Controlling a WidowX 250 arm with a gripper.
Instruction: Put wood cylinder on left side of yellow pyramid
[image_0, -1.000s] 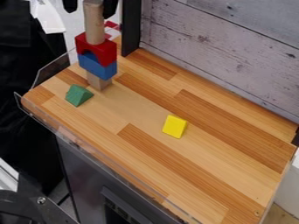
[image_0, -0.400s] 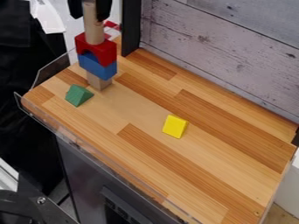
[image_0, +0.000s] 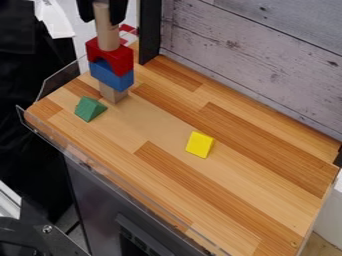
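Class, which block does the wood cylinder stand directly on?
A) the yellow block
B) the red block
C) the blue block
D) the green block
B: the bottom of the wood cylinder rests on top of the red block, which itself sits on the blue block.

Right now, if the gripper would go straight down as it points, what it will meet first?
Probably the red arch block, below the wood cylinder that the gripper straddles, though depth is unclear here.
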